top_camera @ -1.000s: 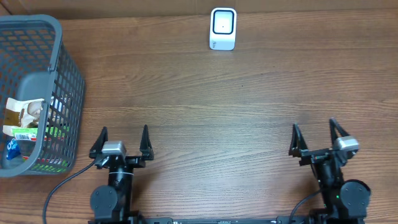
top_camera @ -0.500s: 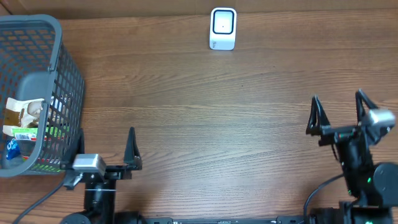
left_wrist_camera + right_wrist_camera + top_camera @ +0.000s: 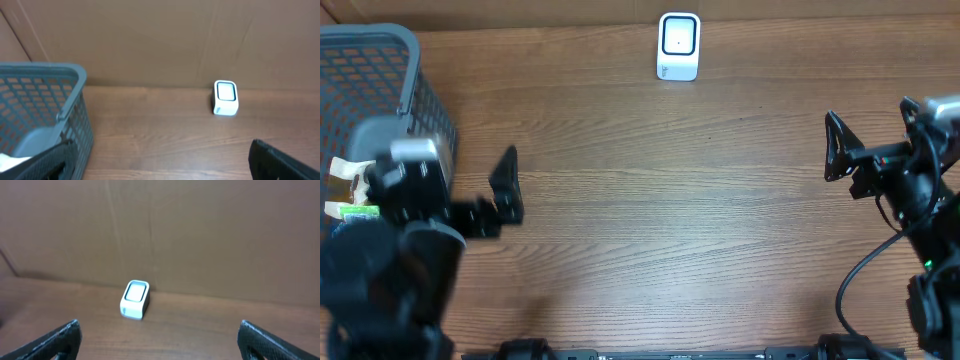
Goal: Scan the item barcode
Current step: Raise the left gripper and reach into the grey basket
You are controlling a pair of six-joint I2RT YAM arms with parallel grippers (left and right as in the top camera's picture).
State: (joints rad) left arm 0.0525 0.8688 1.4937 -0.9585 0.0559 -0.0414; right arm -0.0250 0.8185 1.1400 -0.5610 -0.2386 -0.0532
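Left hand: jaws are standing fully apart and gripping nothing. In the overhead view it is hanging over the near right corner of the grey plastic mesh basket. One dark finger is showing outside the basket over the brown wood-grain bench. The other finger is lost in blur over the basket.

Item: a cream-and-brown printed packet is lying inside the basket among other packaged goods, just left of the left hand's body and partly covered by it. Whether the hand is touching the packet, I cannot tell.

Right hand: jaws are spread wide and empty, and it is hovering near the bench's right edge, well apart from the basket and packet.

Scanner: the white box-shaped barcode scanner is standing at the far middle of the bench against the brown cardboard wall. It is showing between the spread fingers in both wrist views, well apart from both hands.
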